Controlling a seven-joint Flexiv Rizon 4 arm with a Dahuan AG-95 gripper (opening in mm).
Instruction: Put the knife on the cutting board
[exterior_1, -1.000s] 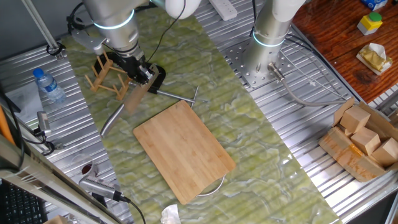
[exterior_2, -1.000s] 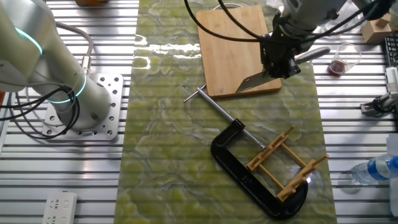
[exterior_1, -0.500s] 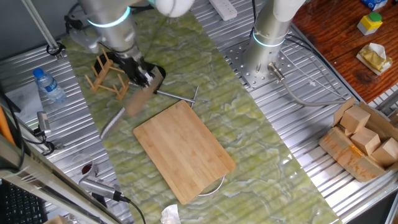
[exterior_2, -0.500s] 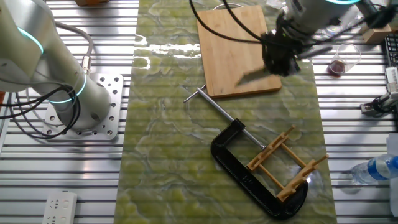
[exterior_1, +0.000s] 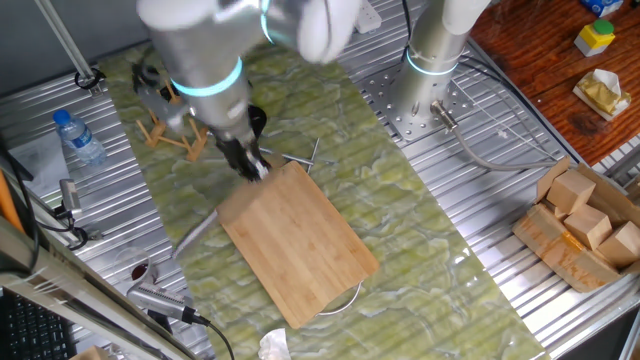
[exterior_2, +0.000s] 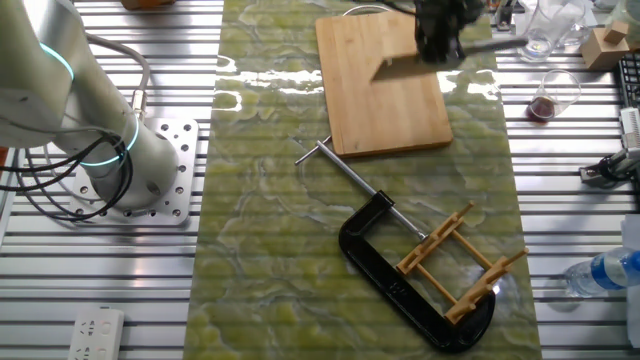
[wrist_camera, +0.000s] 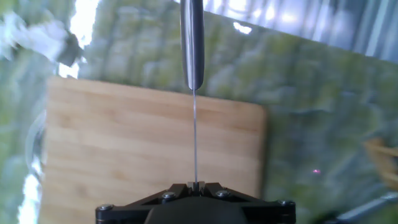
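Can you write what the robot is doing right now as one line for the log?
phase: carrying | end effector: shut on knife | knife: edge-on, above cutting board, not set down | hand view

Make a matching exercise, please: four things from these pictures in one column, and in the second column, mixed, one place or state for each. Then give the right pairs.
Things:
1. knife
2. cutting board
3. black clamp
4. plastic bottle

Places or states:
A. lies flat on the green mat
B. stands on the metal table, off the mat
C. gripped by the gripper, above the board
D. lies beside the wooden peg rack

Pairs: 1-C, 2-A, 3-D, 4-B
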